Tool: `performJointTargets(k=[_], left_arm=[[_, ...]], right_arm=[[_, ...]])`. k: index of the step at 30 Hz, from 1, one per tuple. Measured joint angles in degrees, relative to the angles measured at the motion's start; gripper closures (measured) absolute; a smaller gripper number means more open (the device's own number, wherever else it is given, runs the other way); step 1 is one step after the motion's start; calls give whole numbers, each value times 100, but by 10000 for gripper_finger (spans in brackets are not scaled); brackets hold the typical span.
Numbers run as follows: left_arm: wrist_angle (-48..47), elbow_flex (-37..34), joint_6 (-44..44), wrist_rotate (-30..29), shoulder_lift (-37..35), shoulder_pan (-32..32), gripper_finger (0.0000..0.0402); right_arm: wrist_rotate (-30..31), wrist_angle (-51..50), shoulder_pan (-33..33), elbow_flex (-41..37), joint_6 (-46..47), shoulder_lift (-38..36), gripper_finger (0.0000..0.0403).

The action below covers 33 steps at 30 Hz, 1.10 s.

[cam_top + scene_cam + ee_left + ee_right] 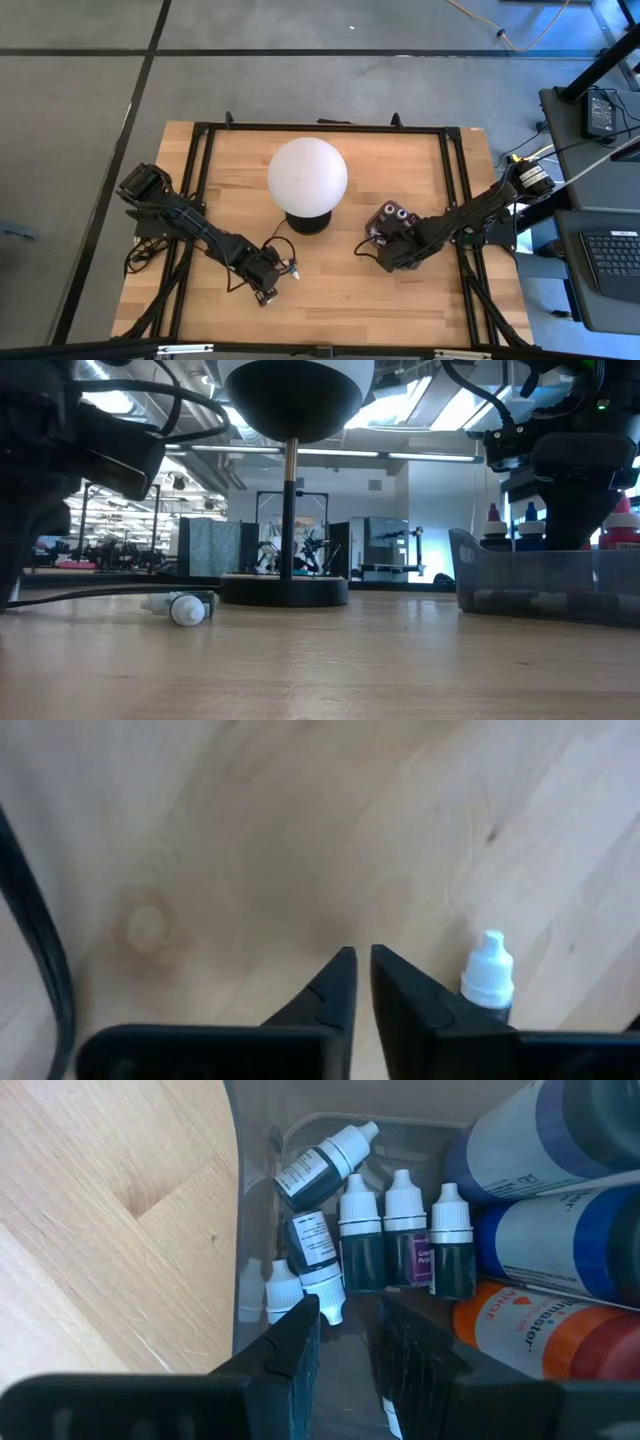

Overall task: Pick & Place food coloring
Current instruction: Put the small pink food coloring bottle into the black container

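Pale wood forms the desk (pixel 330 275), framed by black rails, with a white globe lamp (pixel 307 175) on a dark round base near its middle. From above, the left gripper (pixel 268 290) sits low over the desk's near-left part, and a small food coloring bottle (pixel 292 268) lies on the wood just beside it. The right gripper (pixel 385 262) reaches down at the dark translucent tray (pixel 390 222) to the right of the lamp. At desk height, the loose bottle (pixel 185 608) lies on its side on the wood, left of the lamp base (pixel 284 590), while the tray (pixel 540 582) stands at the right with red-tipped and blue bottles rising above its wall. From the left wrist, the left gripper (pixel 362 982) has its fingers nearly together with only a narrow gap and nothing between them; the white-capped bottle (pixel 488 977) lies just outside one finger, not clamped. From the right wrist, the right gripper (pixel 345 1342) is inside the tray with its fingers a little apart, holding nothing; small dark white-capped bottles (pixel 385 1240) lie just ahead of the fingertips, beside larger blue and orange bottles (pixel 560 1250).
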Motion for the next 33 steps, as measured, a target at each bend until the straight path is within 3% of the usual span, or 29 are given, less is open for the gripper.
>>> performJointTargets(k=[7,13,21,27,33], left_arm=[[33,0,107,-3,-2,-1,265],[37,0,19,560,-2,11,201],[-172,372,-186,907,-96,101,198],[-509,1019,304,357,-44,-128,207],[-1387,1367,21,-70,65,-191,211]], right_arm=[[-2,2,0,0,0,0,297],[0,2,0,0,0,0,297],[0,2,1,0,0,0,297],[0,5,0,0,0,0,297],[0,58,0,0,0,0,297]])
